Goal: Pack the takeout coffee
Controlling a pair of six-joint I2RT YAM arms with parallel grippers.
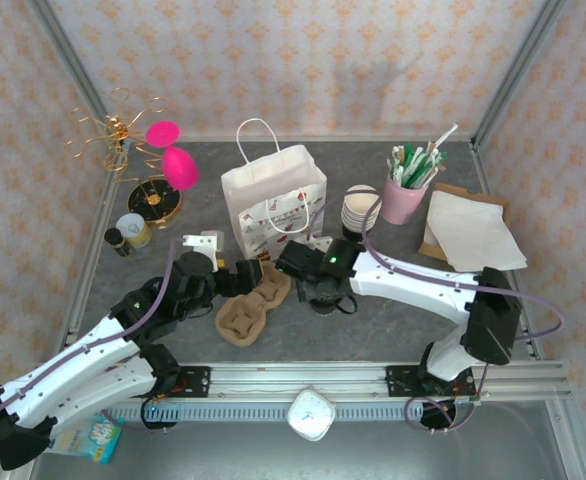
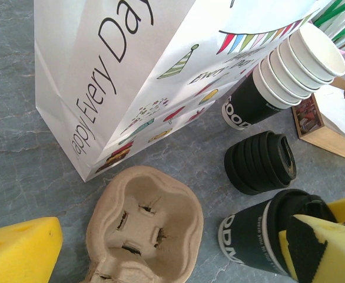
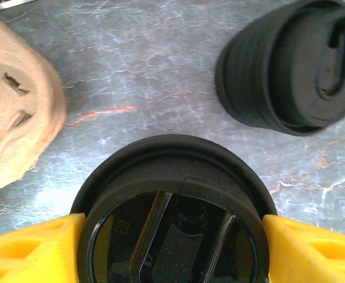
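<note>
The takeout coffee (image 2: 249, 239), a dark cup with a black lid, is standing on the grey table (image 2: 19, 165), near the cardboard cup carrier (image 2: 146, 227) and just beside the pile of loose lids (image 2: 261, 162). The right end effector (image 3: 172, 236) is gripping its lid from both sides. The left end effector (image 2: 173, 236) is hanging wide open over the carrier, holding nothing.
</note>
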